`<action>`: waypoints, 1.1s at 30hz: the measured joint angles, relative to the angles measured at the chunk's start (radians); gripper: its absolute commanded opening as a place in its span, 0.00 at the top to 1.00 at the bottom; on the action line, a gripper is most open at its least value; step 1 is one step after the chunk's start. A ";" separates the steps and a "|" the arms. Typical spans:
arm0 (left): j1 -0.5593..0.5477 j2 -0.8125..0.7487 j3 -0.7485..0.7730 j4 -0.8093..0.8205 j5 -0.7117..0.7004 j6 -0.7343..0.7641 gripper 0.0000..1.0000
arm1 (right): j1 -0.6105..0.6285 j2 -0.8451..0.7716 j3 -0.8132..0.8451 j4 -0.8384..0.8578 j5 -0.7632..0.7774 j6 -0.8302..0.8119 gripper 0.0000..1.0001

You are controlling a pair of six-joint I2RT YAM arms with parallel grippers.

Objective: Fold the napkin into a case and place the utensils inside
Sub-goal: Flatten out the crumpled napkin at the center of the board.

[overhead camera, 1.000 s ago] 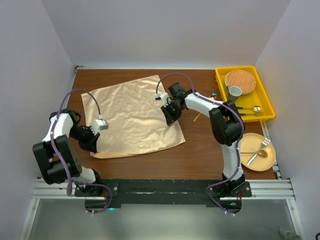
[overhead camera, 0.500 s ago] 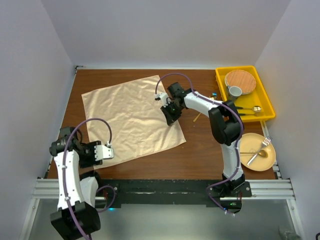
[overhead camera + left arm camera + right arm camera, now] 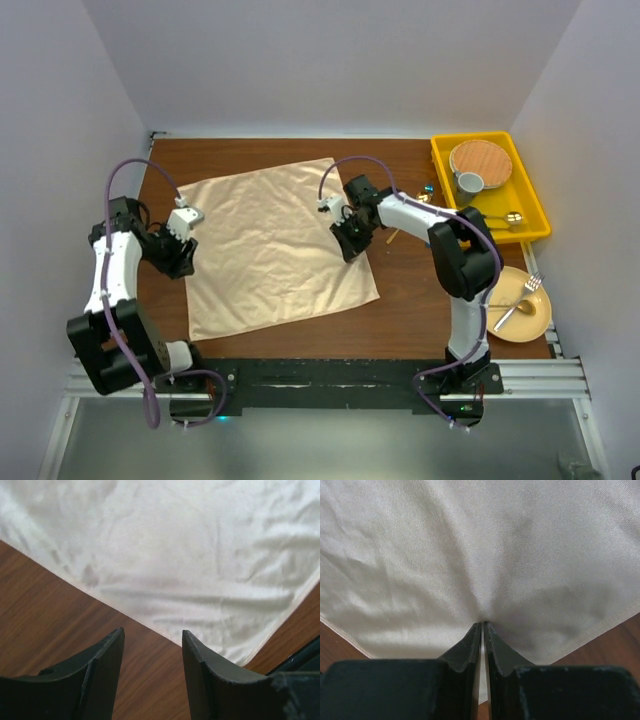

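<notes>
The peach satin napkin [image 3: 270, 245] lies spread as one flat sheet in the middle of the table, and no case is in view. My right gripper [image 3: 348, 245] is shut on the cloth at its right edge, which puckers at the fingertips [image 3: 483, 624]. My left gripper [image 3: 178, 258] stands open over bare wood just left of the napkin's left edge [image 3: 150, 625], holding nothing [image 3: 152, 640]. Of the utensils, a silver fork [image 3: 527, 290] and a gold spoon [image 3: 505, 315] lie on a yellow plate [image 3: 540, 325] at the right. A piece with a blue part [image 3: 428, 188] lies by the tray.
A yellow tray [image 3: 440, 165] at the back right holds a round wood-toned plate [image 3: 481, 158], a small cup [image 3: 469, 182] and a gold spoon [image 3: 500, 218]. A thin gold stick [image 3: 393, 235] lies right of the napkin. White walls close in the table.
My left gripper has opened, let go of the napkin's near left corner, and moved up beside its left edge. The cloth has turned slightly and lies smoother. The right gripper stays shut on it.
</notes>
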 measured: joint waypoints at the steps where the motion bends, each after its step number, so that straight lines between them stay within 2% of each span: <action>1: 0.000 0.029 0.001 0.034 0.001 -0.055 0.46 | 0.000 -0.022 -0.032 0.000 0.000 0.000 0.89; 7: -0.021 0.192 0.006 0.187 0.000 -0.279 0.50 | 0.000 -0.122 -0.174 -0.029 -0.012 0.000 0.86; 14: -0.188 0.349 0.039 0.307 -0.037 -0.426 0.53 | -0.002 -0.148 -0.200 -0.110 -0.040 0.000 0.74; 19: -0.208 0.465 0.135 0.338 -0.058 -0.475 0.55 | -0.047 -0.130 -0.049 -0.187 -0.085 0.000 0.71; 26: -0.252 0.635 0.312 0.347 -0.103 -0.495 0.57 | -0.152 -0.005 0.234 -0.185 -0.100 0.013 0.71; 33: -0.268 0.757 0.481 0.346 -0.106 -0.520 0.57 | -0.215 0.116 0.420 -0.139 -0.093 0.066 0.67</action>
